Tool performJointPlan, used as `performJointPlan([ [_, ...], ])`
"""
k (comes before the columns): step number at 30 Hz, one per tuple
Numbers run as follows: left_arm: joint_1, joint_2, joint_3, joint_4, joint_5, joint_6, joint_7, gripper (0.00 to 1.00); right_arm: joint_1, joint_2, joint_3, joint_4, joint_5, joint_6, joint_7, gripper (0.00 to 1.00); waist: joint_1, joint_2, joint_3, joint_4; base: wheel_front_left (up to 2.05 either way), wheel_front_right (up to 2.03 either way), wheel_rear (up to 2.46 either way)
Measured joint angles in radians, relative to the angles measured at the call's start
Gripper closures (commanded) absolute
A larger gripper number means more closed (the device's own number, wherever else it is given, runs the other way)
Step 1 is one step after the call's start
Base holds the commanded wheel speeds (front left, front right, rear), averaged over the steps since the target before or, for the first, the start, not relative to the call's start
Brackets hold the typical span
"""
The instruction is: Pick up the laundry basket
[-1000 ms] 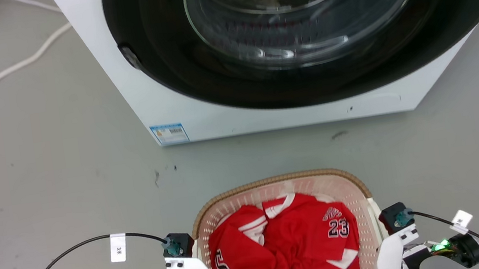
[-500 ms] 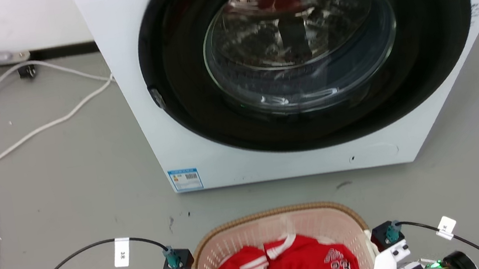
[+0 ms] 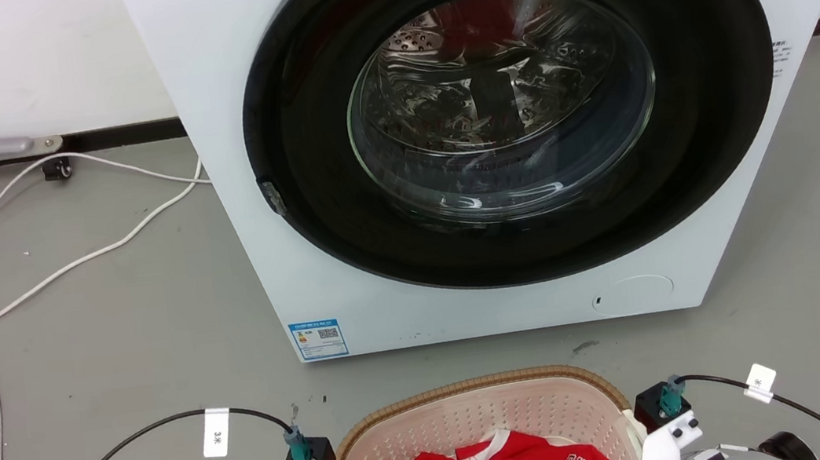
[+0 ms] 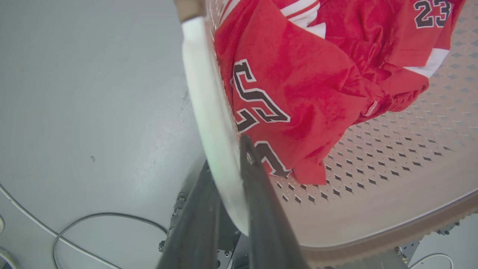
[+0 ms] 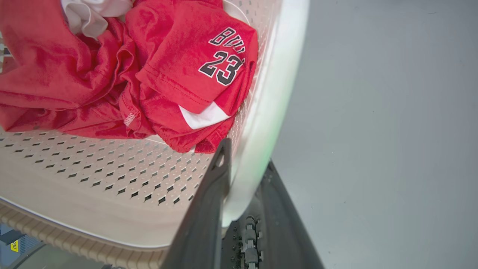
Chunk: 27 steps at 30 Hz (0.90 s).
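The left claw [image 4: 226,157] reaches down from the lower left, its two dark fingers nipped onto the white left handle [image 4: 201,86] of the laundry basket [image 3: 482,414], one finger inside the wall and one outside. The right claw [image 5: 246,155] mirrors it, closed the same way over the white right handle [image 5: 269,112]. In the head view both pale wrists rise just beside the basket, one at each side. The basket sits between them at the bottom middle, mouth up and brown rim level, its rounded far end towards the washer. Its near end is cut off, so I cannot tell its long axis. A crumpled red number 23 jersey [image 5: 194,74] lies on the perforated bottom. Beyond it is grey floor [image 3: 113,324], then a white front-loading washing machine [image 3: 235,166] with its round glass door [image 3: 500,103] closed. White cables [image 3: 66,267] trail across the floor at far left.
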Motion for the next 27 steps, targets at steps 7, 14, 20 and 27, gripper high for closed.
performJointPlan([
  [7,-0.005,0.007,-0.034,0.005,-0.028,0.000,0.016,1.00,-0.009,-0.004,0.072,0.003,0.080,0.000,0.006,1.00,0.0001,0.0000,-0.014,0.001,0.00,0.00,0.00],
  [14,-0.008,0.008,-0.064,0.011,-0.055,0.000,0.037,1.00,-0.018,-0.008,0.134,0.008,0.142,0.000,0.015,1.00,0.0001,0.0000,-0.024,-0.002,0.00,0.00,0.00],
  [20,-0.010,0.007,-0.091,0.012,-0.075,0.000,0.050,1.00,-0.028,-0.013,0.182,0.011,0.187,0.000,0.018,1.00,0.0001,0.0000,-0.028,-0.007,0.00,0.00,0.00],
  [27,-0.024,0.007,-0.121,0.010,-0.095,0.000,0.073,1.00,-0.040,-0.018,0.229,0.014,0.232,0.000,0.024,1.00,0.0001,0.0000,-0.028,-0.013,0.00,0.00,0.00],
])
